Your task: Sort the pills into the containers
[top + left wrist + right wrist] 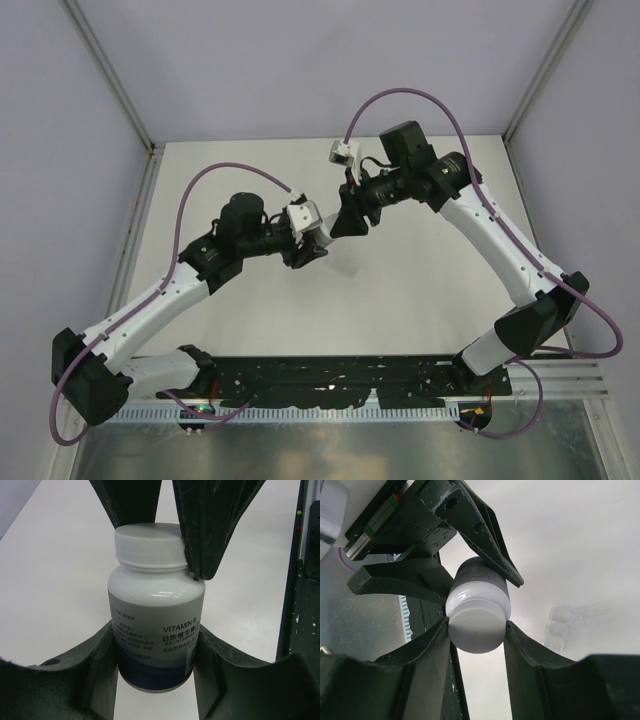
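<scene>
Black fingers of the left claw [155,627] fill the bottom of the left wrist view, clamped from both sides on the lower body of a bottle [155,605]. Beneath it spreads a plain white tabletop [420,300], matt and unmarked, closed in at the back and sides by pale grey walls [300,60] with thin metal posts in the corners. A black rail [330,375] carrying both arm bases runs along the bottom of the top view, and purple cables [200,190] loop over each arm.

The bottle has a cloudy whitish body, a ribbed white cap [147,542] seated on it, a label [180,630] reading VITAMIN B and a dark blue band near its base. The body is too cloudy to tell what is inside. The right claw [477,625] is closed on the cap, one finger on each side of it. A flat clear packet [559,625] lies on the tabletop at the right of the right wrist view, well apart from the bottle; its contents cannot be made out.

Both claws meet at the centre of the top view, a little above the middle of the frame, and the bottle is held between them, off the tabletop as far as the wrist views show. Its long axis runs along the line from one claw to the other: the base points back toward the left wrist, and the cap faces the right wrist camera almost head-on
</scene>
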You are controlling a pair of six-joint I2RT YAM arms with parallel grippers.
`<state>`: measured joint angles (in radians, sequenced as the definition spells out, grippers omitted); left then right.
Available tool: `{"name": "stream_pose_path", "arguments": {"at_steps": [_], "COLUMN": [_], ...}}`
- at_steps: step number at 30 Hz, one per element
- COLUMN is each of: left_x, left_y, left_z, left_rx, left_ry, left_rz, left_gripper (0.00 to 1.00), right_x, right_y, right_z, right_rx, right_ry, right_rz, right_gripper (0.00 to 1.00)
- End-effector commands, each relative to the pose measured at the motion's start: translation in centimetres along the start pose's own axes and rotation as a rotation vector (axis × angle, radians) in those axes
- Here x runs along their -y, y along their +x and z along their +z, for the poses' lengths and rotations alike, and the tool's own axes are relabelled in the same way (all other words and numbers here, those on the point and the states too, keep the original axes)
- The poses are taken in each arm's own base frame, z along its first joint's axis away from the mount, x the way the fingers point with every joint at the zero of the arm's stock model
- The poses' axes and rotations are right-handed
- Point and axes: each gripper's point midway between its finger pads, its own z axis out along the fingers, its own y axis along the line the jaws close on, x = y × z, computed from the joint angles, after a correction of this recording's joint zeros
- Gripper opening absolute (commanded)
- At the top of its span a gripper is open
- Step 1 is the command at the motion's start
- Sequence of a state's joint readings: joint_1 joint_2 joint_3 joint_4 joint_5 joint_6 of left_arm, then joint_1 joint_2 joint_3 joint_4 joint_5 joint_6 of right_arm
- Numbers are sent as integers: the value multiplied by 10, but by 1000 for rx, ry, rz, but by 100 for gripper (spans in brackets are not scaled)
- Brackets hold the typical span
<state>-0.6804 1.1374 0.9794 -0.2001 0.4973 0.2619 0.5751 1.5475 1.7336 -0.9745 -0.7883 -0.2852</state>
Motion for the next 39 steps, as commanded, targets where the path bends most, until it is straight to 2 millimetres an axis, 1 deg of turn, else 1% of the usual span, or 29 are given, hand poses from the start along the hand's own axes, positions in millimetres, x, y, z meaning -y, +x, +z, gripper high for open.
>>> {"name": "stream_pose_path", "arguments": {"at_steps": [1, 2, 4, 6, 7, 10, 14, 16, 17, 18, 19, 20, 21, 22, 23, 24, 25, 27, 30, 34, 37, 39], "left_x": [4, 9, 21, 39, 47, 70, 97, 104, 105, 106, 106, 105, 103, 99, 93, 89, 80, 66, 46, 19, 1, -7], "left_y": [-22, -22, -25, -28, -31, -38, -50, -54, -55, -55, -56, -54, -53, -52, -49, -48, -44, -41, -39, -40, -40, -39], "left_z": [-6, -7, -11, -18, -24, -38, -55, -61, -62, -63, -64, -63, -61, -60, -56, -54, -50, -45, -41, -42, -42, -41], "left_rx": [67, 70, 81, 90, 96, 101, 121, 128, 129, 128, 130, 124, 121, 118, 105, 104, 91, 87, 99, 105, 93, 86], "left_ry": [21, 48, 125, 235, 293, 439, 618, 671, 684, 686, 681, 668, 650, 626, 579, 552, 494, 395, 263, 92, -21, -80], "left_rz": [23, 20, 2, -35, -50, -81, -142, -162, -168, -168, -162, -157, -147, -134, -123, -112, -97, -65, -17, 16, 31, 55], "left_gripper": [0, 0, 0, 0, 0, 0, 0, 0, 0, 0, 0, 0, 0, 0, 0, 0, 0, 0, 0, 0, 0, 0], "right_x": [-3, -3, -8, -14, -17, -34, -50, -54, -56, -56, -57, -55, -54, -54, -55, -56, -59, -63, -66, -74, -69, -62], "right_y": [-9, -7, -6, -3, -1, -1, 0, 1, 1, 3, 4, 5, 4, 5, 4, 4, 2, -3, -11, -22, -31, -42], "right_z": [-5, -6, -12, -15, -17, -21, -18, -16, -16, -14, -14, -13, -13, -13, -14, -15, -16, -19, -21, -27, -25, -23], "right_rx": [29, 24, 25, 18, 11, 2, -36, -61, -80, -95, -114, -126, -134, -138, -136, -131, -119, -95, -59, 3, 35, 67], "right_ry": [12, 19, 27, 26, 22, -2, -12, -12, -8, -5, 12, 20, 32, 32, 36, 35, 33, 34, 47, 9, 26, 50], "right_rz": [-81, -112, -191, -281, -306, -471, -613, -657, -676, -677, -691, -689, -683, -674, -661, -657, -643, -619, -577, -511, -449, -392], "right_gripper": [23, 18, 12, 10, 9, 9, 10, 16, 27, 36, 52, 58, 70, 74, 83, 85, 88, 91, 91, 92, 92, 91]}}
